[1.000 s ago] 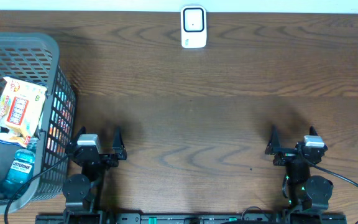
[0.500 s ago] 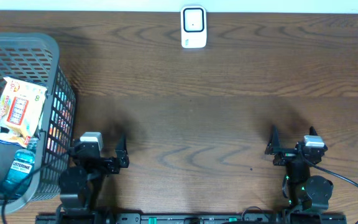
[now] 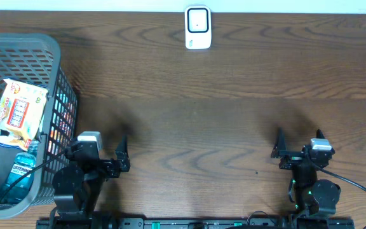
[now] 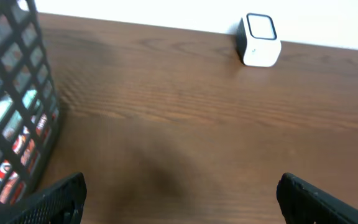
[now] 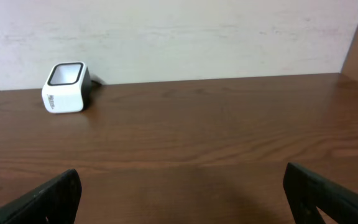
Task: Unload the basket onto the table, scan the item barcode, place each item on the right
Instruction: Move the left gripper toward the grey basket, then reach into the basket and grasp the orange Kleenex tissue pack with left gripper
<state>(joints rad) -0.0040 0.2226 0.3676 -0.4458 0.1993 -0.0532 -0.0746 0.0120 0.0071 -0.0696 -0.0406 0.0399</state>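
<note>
Snack packet [image 3: 19, 108] and mouthwash bottle [image 3: 19, 173] lie in the grey basket [image 3: 59, 70] at the left of the table [image 3: 234, 114], untouched. We see the left gripper [image 3: 97, 147] just right of the basket and the right gripper [image 3: 298, 143] at the near right, both spread wide and holding nothing. A white scanner [image 3: 197, 27] stands at the far edge, well apart from both.

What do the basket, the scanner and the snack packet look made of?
Basket: grey moulded plastic by its look, matte, with open lattice walls. Scanner: smooth white plastic shell, dark window on top. Snack packet: printed film, crinkled and slightly shiny, probably plastic.
</note>
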